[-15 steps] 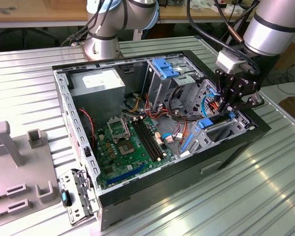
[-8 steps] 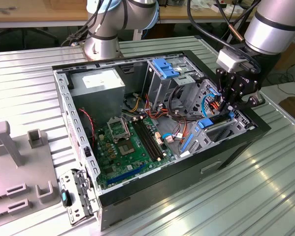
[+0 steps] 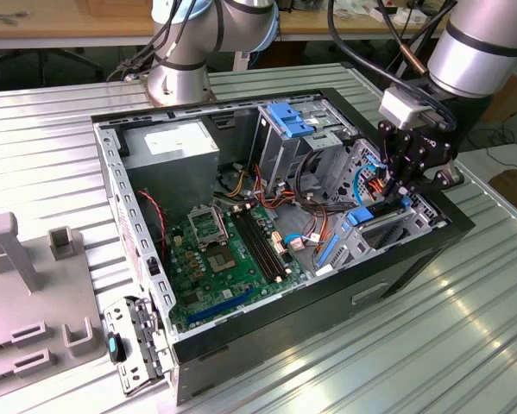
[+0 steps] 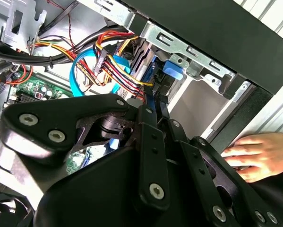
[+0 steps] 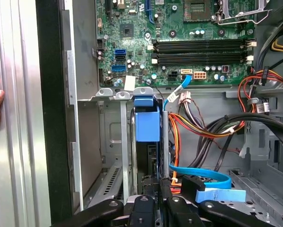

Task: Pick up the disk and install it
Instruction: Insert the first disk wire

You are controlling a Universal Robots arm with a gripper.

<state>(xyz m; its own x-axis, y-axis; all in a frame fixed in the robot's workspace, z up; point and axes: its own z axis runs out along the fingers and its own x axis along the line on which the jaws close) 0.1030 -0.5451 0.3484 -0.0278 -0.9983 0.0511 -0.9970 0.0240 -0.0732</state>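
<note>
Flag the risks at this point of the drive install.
1. A person's hand is over the tabletop outside the black computer case, beside the black gripper, which hangs over the drive bay: a pinch risk if the arm shifts.
2. Loose red, yellow and orange power wires and a flat light-blue data cable crowd the slot where the dark disk in its bright blue carrier stands edge-on; they could snag or get trapped.

Cables [image 5: 198, 123] crowding the drive bay [image 5: 146, 156]

Tabletop [image 3: 465, 345]: ribbed, shiny bare metal. Computer case [image 3: 396, 259]: matt black outside, dull grey steel inside. Gripper [image 3: 406, 185]: matt black, bolted links. Disk [image 5: 147, 124] carrier: smooth blue plastic.
</note>
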